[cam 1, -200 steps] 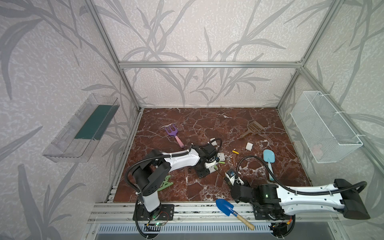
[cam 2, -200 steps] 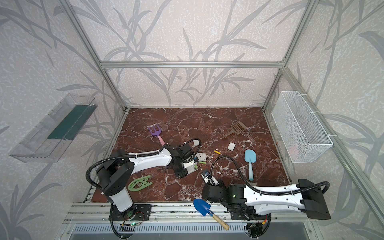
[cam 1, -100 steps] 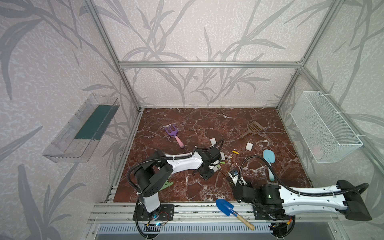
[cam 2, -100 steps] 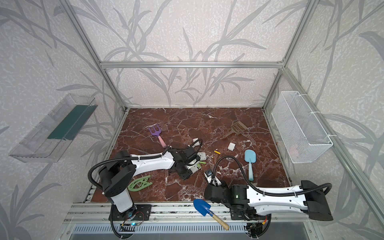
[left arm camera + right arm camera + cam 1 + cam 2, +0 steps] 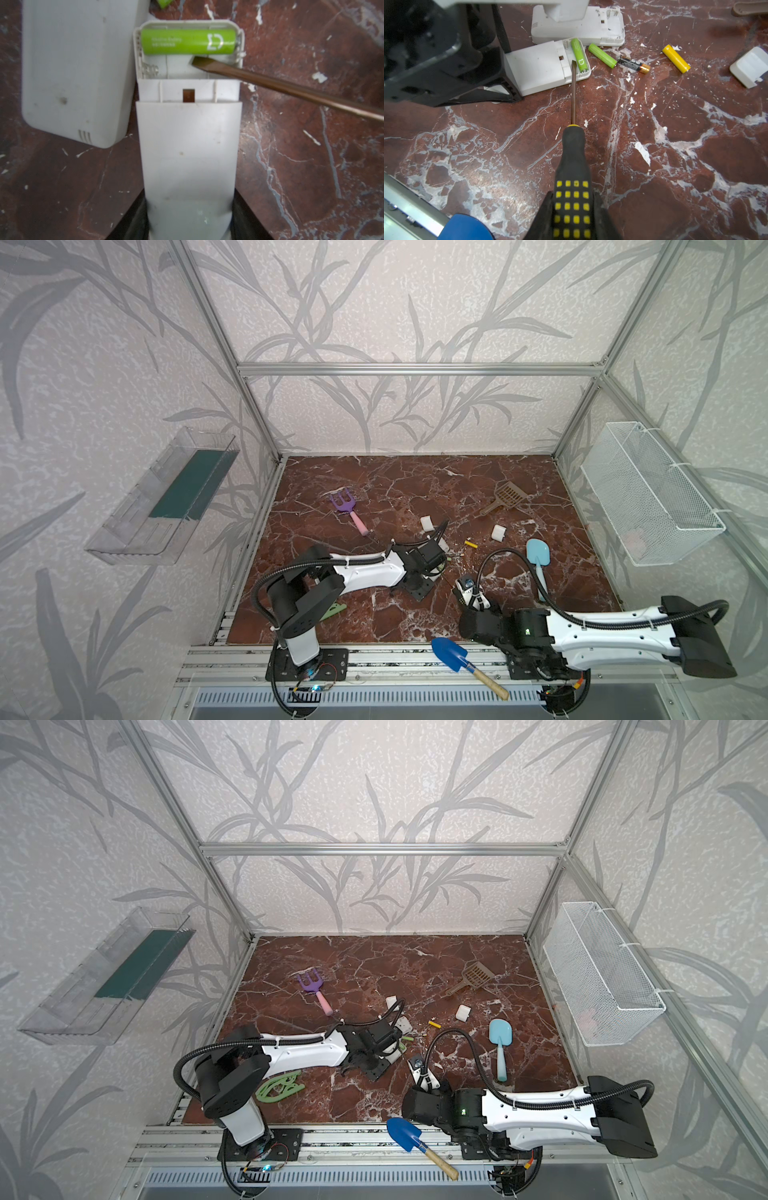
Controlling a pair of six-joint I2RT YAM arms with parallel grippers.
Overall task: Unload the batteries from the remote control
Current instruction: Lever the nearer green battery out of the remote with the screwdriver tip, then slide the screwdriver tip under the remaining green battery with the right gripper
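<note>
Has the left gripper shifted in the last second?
Yes. The left gripper has slid slightly rightward, away from the purple rake, which stayed put.

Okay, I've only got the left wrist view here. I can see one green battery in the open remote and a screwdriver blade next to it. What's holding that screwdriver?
Observer: The right tool grips the screwdriver by its black-and-yellow handle.
Operator: Any batteries out already?
Observer: Three lie loose on the floor beside the remote: a green battery, a black-and-copper battery and a yellow battery.
Operator: And the second remote's compartment?
Observer: The second remote lies with its compartment open, and no battery shows in the part I can see.
</note>
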